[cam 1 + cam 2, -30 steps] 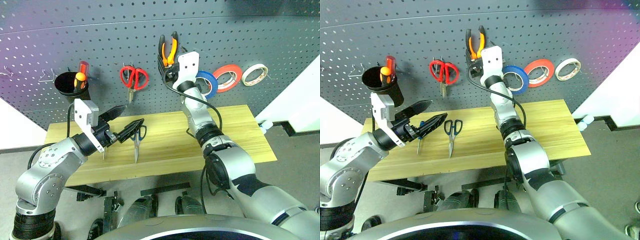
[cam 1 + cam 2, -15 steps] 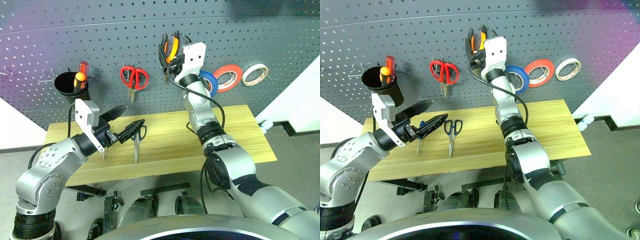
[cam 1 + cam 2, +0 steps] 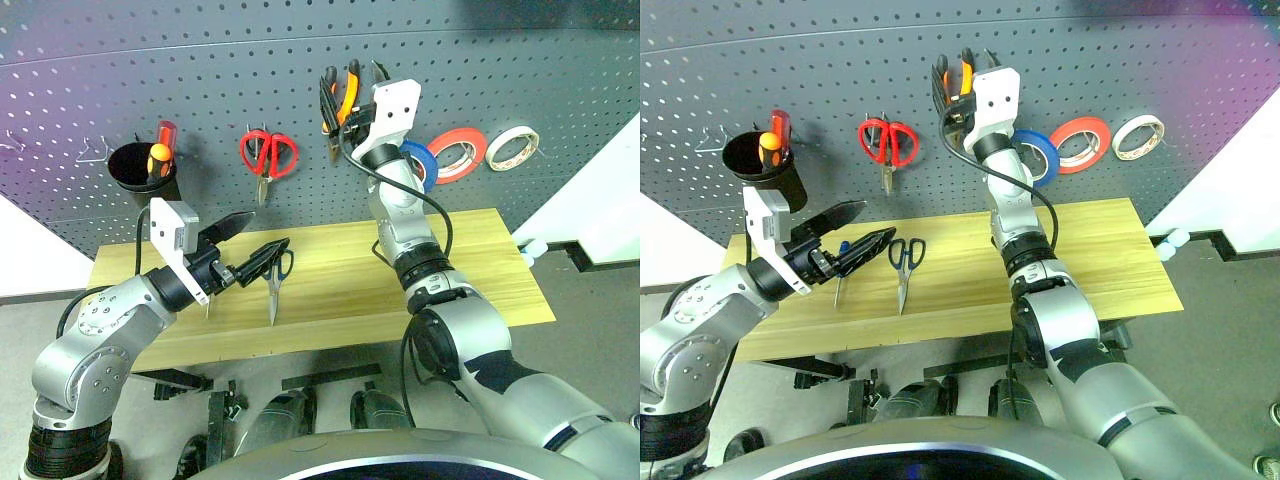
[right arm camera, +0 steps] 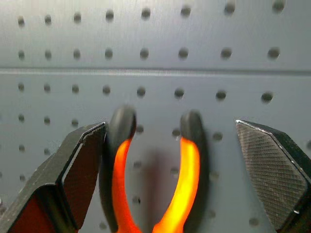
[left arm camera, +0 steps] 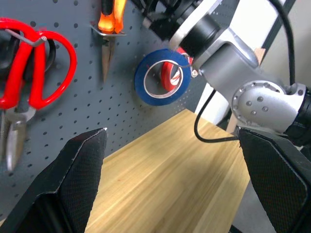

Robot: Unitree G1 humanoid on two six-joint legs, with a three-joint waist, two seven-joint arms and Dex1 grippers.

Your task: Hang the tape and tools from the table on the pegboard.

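Observation:
The orange-and-black pliers (image 3: 340, 95) hang from a hook high on the pegboard (image 3: 200, 80). My right gripper (image 3: 348, 90) is raised to them and open, with the two handles (image 4: 189, 160) between its spread fingers, not clamped. Just to the right of that arm the blue tape (image 3: 415, 165) hangs on its own hook. The dark-handled scissors (image 3: 904, 265) lie flat on the table (image 3: 470, 260), blades towards me. My left gripper (image 3: 245, 245) hovers open and empty above the table, just left of the scissors' handles.
On the pegboard hang red scissors (image 3: 267, 155), a red-orange tape roll (image 3: 458, 152), a whitish roll (image 3: 511, 148) and a black cup (image 3: 145, 165) holding screwdrivers. A small blue-handled tool (image 3: 839, 272) lies on the table under my left gripper.
My right gripper has risen along the pegboard and tilted upward, from the lower part of the pliers' handles to nearer their tops. The pliers, tape, scissors and left arm have stayed put.

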